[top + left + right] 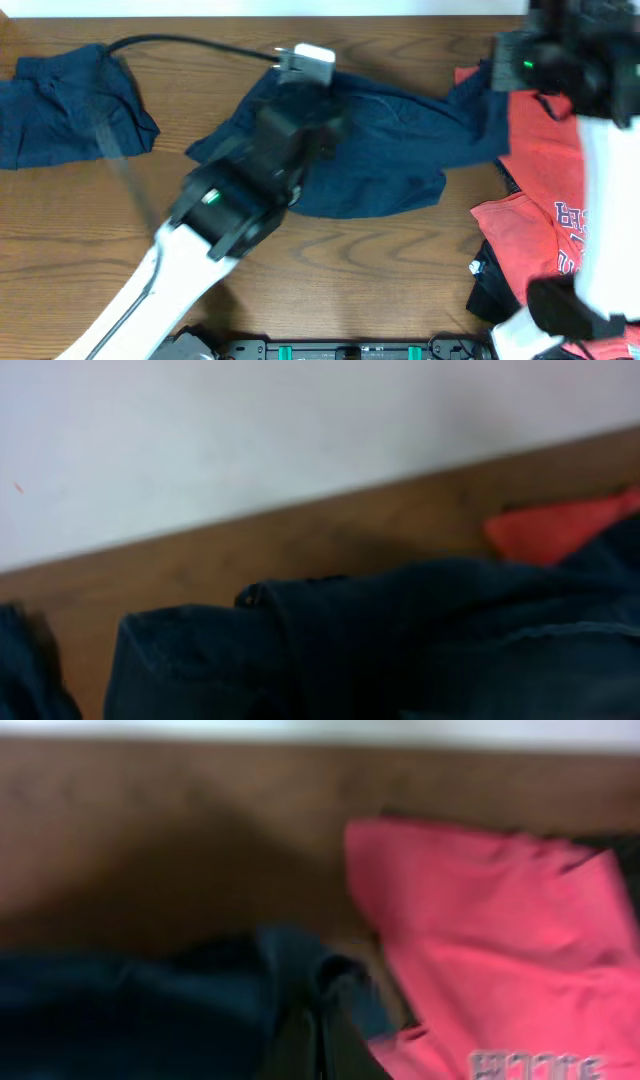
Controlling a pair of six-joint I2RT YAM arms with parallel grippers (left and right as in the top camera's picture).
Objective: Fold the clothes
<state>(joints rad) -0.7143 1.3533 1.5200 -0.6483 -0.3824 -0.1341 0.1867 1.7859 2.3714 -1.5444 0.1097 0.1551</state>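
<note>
A dark navy T-shirt (390,150) hangs stretched above the middle of the wooden table (380,270). My left gripper (300,72) sits at its back left edge, and its jaws are buried in the navy cloth (400,640) in the left wrist view. My right gripper (492,80) holds the shirt's right end. Its fingers (322,1020) are shut together with a fold of navy fabric (130,1010) pinched between them. Coral-red T-shirts (545,170) with white lettering lie right of it, and they also show in both wrist views as red cloth (500,940) and a red corner (560,525).
A second navy T-shirt (70,105) lies crumpled at the far left. A black cable (190,42) loops through the air from the left arm to its wrist. A dark garment (495,285) sits beneath the red ones at the front right. Black equipment (340,350) lines the front edge.
</note>
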